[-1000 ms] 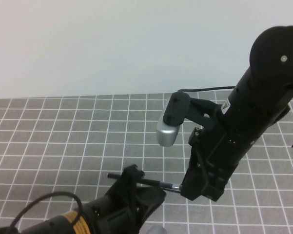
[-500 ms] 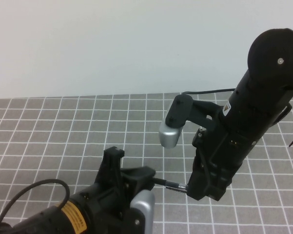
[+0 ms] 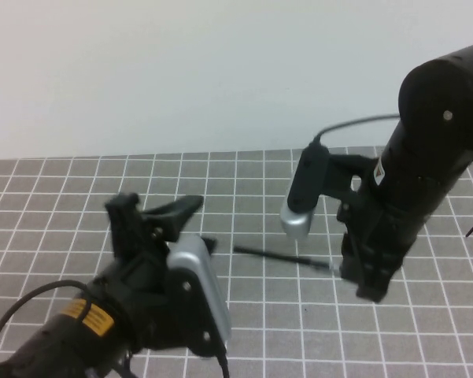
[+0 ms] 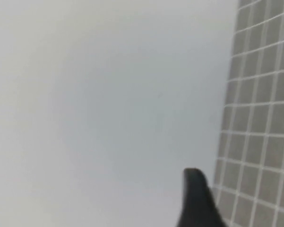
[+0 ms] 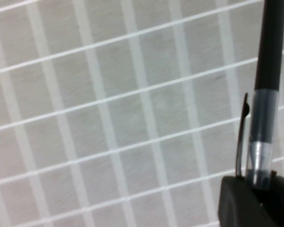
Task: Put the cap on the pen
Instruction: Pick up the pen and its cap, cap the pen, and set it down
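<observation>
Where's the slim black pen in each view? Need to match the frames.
High view: slim black pen mid-frame, jutting from the right gripper toward the open left gripper, apart from it.
Left wrist view: not in it.
Right wrist view: the pen shows, its clear clipped end clamped in the right gripper.
Shared landmark: grey gridded mat, in all three.

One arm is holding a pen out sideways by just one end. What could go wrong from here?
1. The right end effector grips the thin black pen with a clear clipped cap only at its cap end. The long barrel juts out unsupported, so it might tilt or slide out of the cap.
2. The left end effector, open and empty, hangs near the pen's free tip. A careless swing could knock the pen loose.
</observation>
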`<state>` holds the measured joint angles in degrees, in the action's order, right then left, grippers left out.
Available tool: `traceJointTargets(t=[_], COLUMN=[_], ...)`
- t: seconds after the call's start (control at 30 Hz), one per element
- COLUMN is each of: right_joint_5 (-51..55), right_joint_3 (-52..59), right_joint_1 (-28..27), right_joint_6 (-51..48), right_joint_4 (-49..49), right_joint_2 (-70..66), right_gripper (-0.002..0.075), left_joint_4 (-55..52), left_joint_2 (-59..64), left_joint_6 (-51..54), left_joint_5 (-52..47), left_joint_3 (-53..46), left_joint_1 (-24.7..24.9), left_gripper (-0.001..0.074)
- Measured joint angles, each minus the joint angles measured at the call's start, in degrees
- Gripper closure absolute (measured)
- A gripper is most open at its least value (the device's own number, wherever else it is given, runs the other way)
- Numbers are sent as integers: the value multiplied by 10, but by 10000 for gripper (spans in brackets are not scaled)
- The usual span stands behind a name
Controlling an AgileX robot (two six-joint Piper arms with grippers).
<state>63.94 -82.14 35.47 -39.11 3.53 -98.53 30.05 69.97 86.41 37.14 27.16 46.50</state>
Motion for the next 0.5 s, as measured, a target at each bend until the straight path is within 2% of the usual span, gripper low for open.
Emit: traceJointTargets(t=[0.07, 0.17, 0.23, 0.33, 0.5], right_joint_5=[-30, -57, -57, -57, -76], right_joint_3=[0, 0, 0, 0, 0], right_joint_1=[-11, -37, -57, -91, -127], right_joint_6=[-7, -42, -97, -174, -289], right_joint_4=[-3, 8, 26, 68, 194], right_joint_2=[-7, -25, -42, -71, -114], right_gripper=[730, 730, 730, 730, 730], left_joint_4=[35, 95, 147, 221, 306], left_joint_2=[0, 0, 0, 0, 0], left_joint_6=[18, 29, 27, 18, -36], left_joint_5=[31, 78, 102, 126, 134], left_joint_3=[0, 0, 0, 0, 0], left_joint_1=[0, 0, 0, 0, 0], left_gripper=[411, 606, 679, 719, 733])
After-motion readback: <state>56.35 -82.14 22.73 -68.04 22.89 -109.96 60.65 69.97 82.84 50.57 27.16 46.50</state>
